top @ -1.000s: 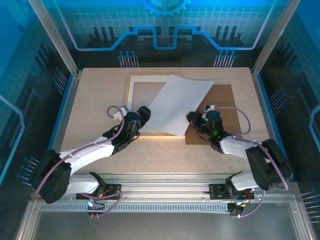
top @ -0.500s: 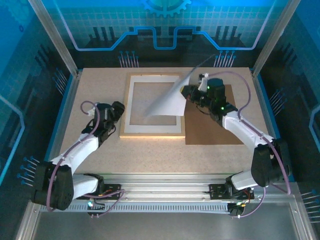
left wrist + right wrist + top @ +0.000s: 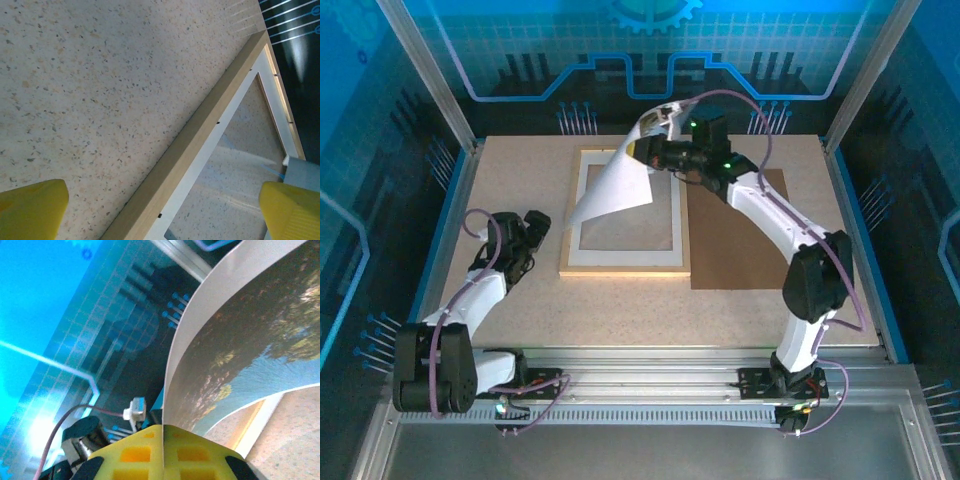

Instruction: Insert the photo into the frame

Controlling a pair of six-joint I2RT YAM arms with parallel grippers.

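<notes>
Speckled tabletop [image 3: 520, 180] from above bears the frame [image 3: 620, 270], with the right gripper [image 3: 655, 152] pinching the photo [image 3: 612, 185], curled above the frame's far edge, ready for lowering in; left wrist: the left gripper [image 3: 160, 212] gapes empty beside the frame's rail; right wrist: jaws clamp the photo's edge.

Left end effector [image 3: 534, 224] low, wide open — right end effector [image 3: 658, 152] raised, clamped.

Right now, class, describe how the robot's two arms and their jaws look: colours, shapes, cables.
Both the left arm and right arm have white rounded links between chunky black joints. A thin purple cable loops along each. A small green light glows on the right wrist. The jaws are bright yellow; the right pair shows square pockets.
</notes>
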